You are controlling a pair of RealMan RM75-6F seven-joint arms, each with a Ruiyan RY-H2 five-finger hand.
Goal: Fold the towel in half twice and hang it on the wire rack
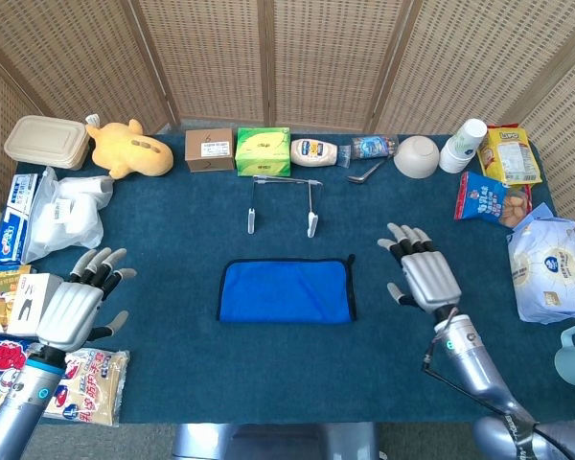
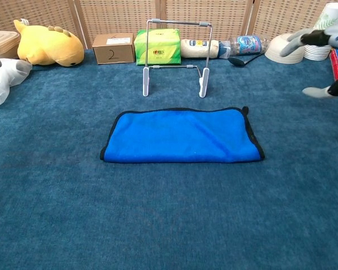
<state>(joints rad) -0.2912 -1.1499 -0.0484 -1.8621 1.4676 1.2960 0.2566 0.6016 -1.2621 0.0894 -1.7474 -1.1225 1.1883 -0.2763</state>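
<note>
On the counter the towel [image 1: 286, 291] lay long axis left-to-right, just left of my nearer right robot hand [image 1: 424, 276], fingers spread wide, holding nothing.
</note>
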